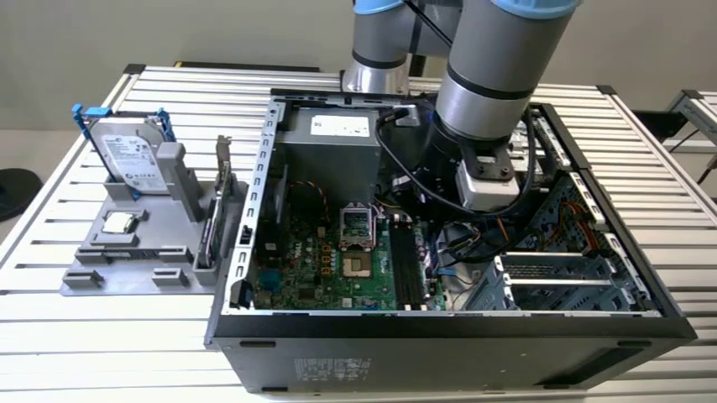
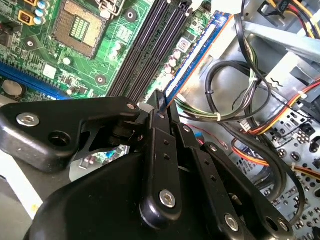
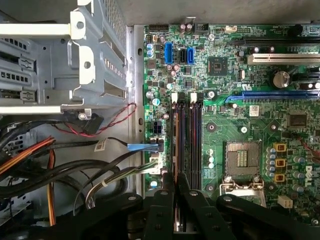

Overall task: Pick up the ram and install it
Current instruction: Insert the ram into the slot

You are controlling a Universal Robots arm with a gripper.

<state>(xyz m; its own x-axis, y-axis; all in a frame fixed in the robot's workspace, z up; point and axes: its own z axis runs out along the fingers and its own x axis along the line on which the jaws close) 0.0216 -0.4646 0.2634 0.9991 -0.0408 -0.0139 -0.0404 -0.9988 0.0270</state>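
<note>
— Slatted worktop (image 1: 101,336) carries an open case (image 1: 448,336). Where's the ram (image 2: 192,57)?
— Edge-on over the outermost slot of the board (image 3: 240,100), by the cables.
— And the fingers (image 2: 159,107)?
— Closed thin on the ram's end.

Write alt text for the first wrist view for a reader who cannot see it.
The hand holds the ram on edge, lined up in the outermost of the black memory slots on the green motherboard. Beside them sits the empty processor socket; a grey metal drive cage and bundled cables lie on the slots' other side.
</note>
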